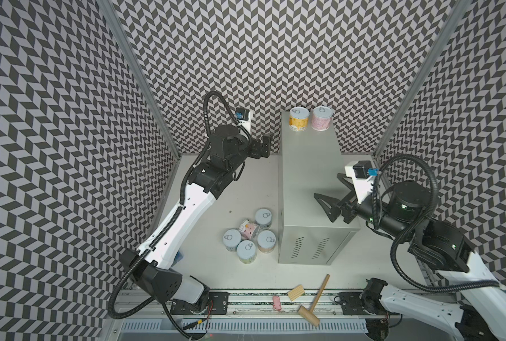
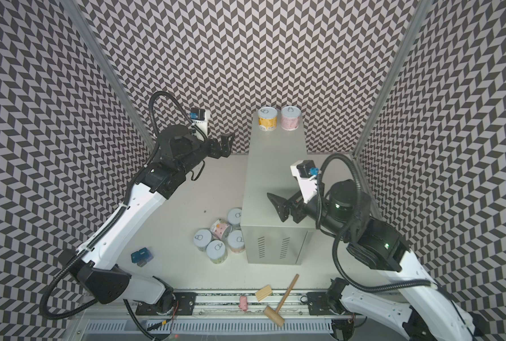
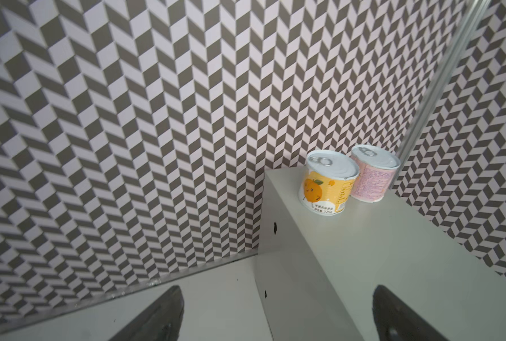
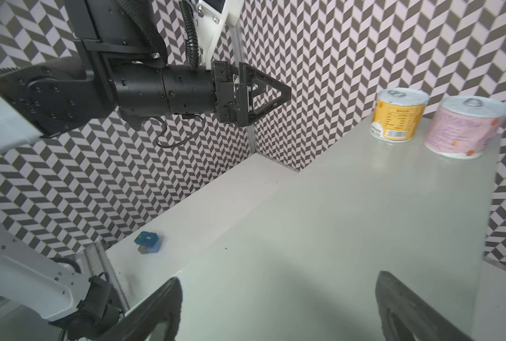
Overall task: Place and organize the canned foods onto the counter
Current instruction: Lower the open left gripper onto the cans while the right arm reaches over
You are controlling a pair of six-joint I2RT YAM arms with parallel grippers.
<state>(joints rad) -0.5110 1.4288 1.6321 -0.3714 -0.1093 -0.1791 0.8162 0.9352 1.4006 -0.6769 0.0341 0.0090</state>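
Yel. can [image 1: 299, 119], pink can [image 1: 322, 118], grey counter [image 1: 308, 177].

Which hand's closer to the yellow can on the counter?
Left. The left hand is beside the counter, near the yellow can; the right hand hovers over the counter's front end.

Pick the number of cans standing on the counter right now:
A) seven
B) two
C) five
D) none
B: only the yellow can and the pink can stand on the counter, at its far end; five more cans sit on the table beside it.
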